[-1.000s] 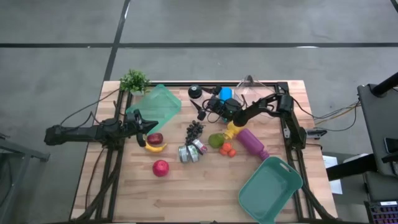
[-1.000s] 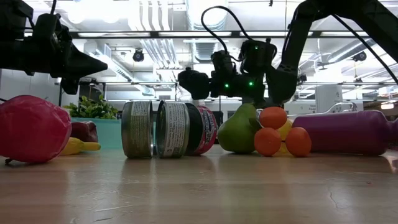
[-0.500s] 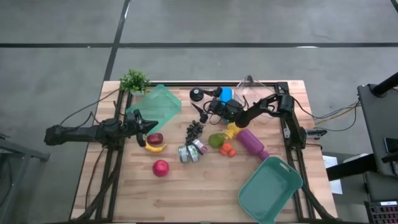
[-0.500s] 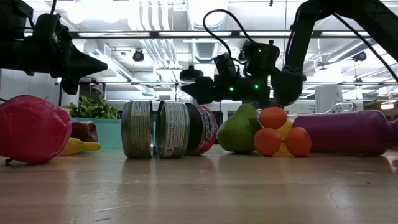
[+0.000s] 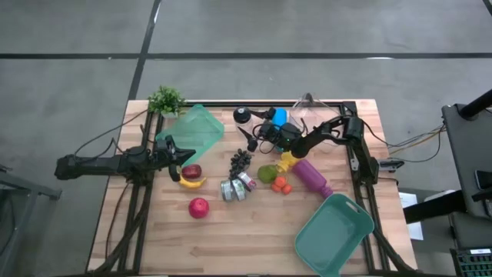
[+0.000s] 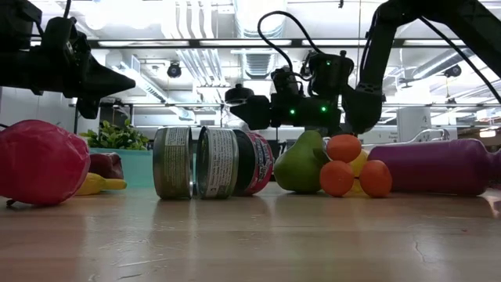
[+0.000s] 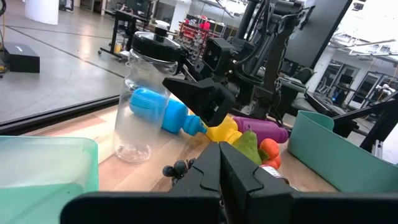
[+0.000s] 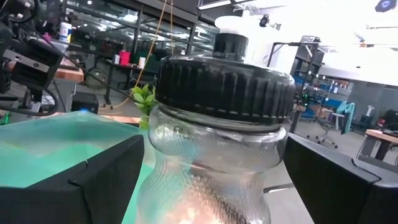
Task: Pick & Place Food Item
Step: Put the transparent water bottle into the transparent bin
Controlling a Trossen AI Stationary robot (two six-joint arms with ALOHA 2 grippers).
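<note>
right gripper (image 5: pixel 248 129) jaws wide around clear jar (image 8: pixel 217 155) near table's (image 5: pixel 254 238) far edge, maybe not touching, left gripper (image 5: pixel 187 155) closed, empty

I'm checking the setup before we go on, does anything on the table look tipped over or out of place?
Yes. The purple bottle lies on its side near the table's middle, and two cans lie on their sides beside the pear. One teal bin sits askew, turned at an angle near the plant.
</note>
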